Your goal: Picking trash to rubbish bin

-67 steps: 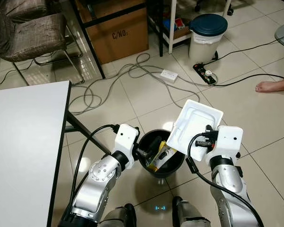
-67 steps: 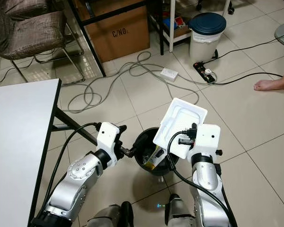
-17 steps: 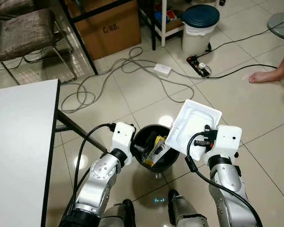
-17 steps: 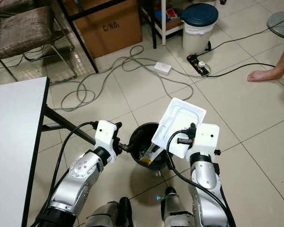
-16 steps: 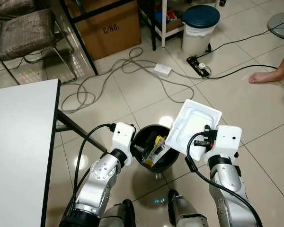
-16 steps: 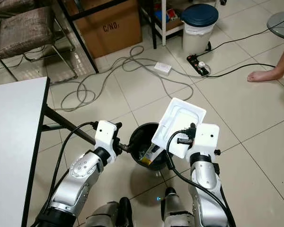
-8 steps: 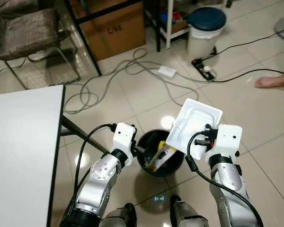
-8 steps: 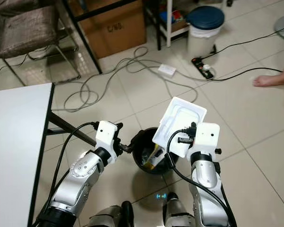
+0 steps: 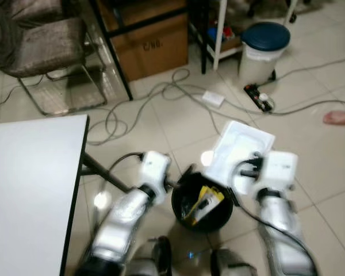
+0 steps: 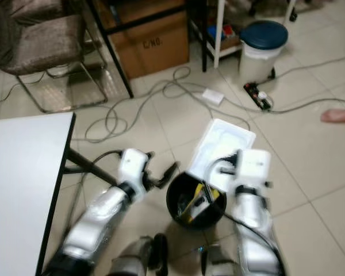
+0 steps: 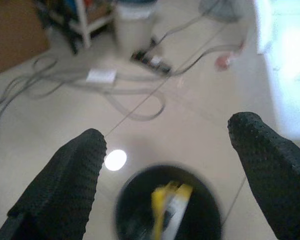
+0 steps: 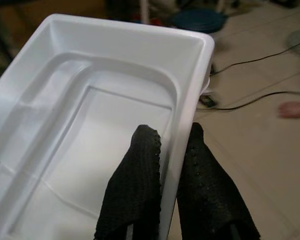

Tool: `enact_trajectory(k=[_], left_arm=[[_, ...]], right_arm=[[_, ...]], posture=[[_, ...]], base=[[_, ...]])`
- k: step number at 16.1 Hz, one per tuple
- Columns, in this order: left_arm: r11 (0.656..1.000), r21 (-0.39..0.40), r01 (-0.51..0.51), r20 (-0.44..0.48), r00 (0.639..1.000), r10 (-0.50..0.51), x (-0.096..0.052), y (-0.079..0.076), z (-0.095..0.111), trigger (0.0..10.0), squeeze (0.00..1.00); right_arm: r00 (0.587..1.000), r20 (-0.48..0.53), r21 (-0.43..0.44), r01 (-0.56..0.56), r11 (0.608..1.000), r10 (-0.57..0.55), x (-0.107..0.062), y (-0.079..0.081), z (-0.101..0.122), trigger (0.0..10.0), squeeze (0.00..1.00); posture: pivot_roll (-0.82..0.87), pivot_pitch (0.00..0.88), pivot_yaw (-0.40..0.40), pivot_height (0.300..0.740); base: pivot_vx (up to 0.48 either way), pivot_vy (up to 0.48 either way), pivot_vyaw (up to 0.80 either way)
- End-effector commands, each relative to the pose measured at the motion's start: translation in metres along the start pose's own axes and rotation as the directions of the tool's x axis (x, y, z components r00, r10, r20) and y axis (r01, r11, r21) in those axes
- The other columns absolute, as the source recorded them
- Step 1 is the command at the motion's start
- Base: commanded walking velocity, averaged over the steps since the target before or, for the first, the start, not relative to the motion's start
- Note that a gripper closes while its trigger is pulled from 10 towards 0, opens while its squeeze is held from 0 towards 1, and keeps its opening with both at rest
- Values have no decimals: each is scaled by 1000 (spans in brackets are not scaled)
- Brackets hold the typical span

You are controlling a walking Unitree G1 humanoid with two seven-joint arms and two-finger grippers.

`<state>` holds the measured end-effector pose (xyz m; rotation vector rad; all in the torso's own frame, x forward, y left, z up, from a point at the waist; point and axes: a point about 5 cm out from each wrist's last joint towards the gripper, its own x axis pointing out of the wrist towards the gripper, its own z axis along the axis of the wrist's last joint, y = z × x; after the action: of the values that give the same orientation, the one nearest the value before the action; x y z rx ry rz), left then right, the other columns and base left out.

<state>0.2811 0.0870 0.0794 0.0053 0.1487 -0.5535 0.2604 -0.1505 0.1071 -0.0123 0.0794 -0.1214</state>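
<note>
Right wrist view: right gripper [image 12: 170,165] fingers pinch the white tray's [image 12: 90,115] rim, held beside the bin [image 9: 202,202]. Left gripper [image 11: 175,165] fingers hang spread over it. Best tilt the tray over the opening before letting go. Farther off, a box [image 9: 152,43] carries blurred "C/NO".

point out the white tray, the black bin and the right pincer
white tray [image 12: 110,115]: right wrist view, its inner floor.
black bin [image 9: 183,210]: left eye view, its left rim.
right pincer [image 12: 167,137]: right wrist view, between the fingertips at the tray's rim.
</note>
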Motion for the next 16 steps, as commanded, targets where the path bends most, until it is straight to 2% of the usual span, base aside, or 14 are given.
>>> enact_trajectory(k=[1, 7, 16], left_arm=[[1000, -9, 13, -14, 1000, -14, -1, -5, -4, 10000, 0], [1000, -10, 23, -19, 1000, -23, -3, -8, -5, 10000, 0], [999, -6, 35, -28, 999, -35, -5, -10, -7, 10000, 0]], right_arm=[[1000, -11, -13, 17, 1000, -18, -3, -5, -3, 10000, 0], [1000, -15, 5, 16, 1000, -16, -4, -5, -4, 10000, 0], [999, -35, 3, 15, 1000, -15, -6, -3, -8, 10000, 0]], posture=[[-76, 272, 126, 740], [-75, 278, 127, 740], [-72, 282, 132, 740]], base=[[0, 0, 0], [0, 0, 0], [0, 0, -778]])
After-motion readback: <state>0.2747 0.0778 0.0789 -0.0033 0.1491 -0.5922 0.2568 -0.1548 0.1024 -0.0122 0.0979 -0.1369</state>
